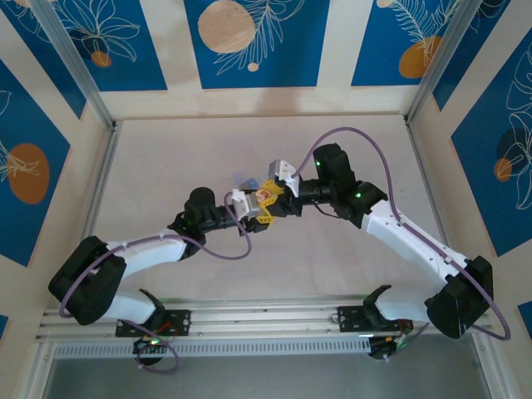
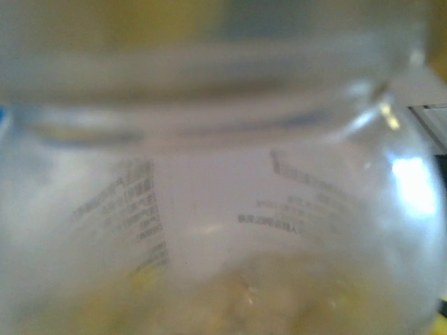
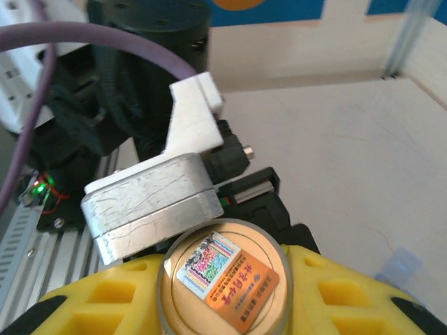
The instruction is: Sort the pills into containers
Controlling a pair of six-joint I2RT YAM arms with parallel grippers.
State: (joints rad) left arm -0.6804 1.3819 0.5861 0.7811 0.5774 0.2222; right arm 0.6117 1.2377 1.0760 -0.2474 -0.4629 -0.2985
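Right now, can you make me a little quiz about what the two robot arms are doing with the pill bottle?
1. True or false: the left gripper is shut on the clear vial.
2. What do the right gripper's yellow fingers close on?
A) the vial's round tan cap
B) a spoon
C) a red ball
3. Fill in the blank: the small blue pill box is held by no gripper; it rests on the ___.

Key: 1 true; 2 A; 3 table.
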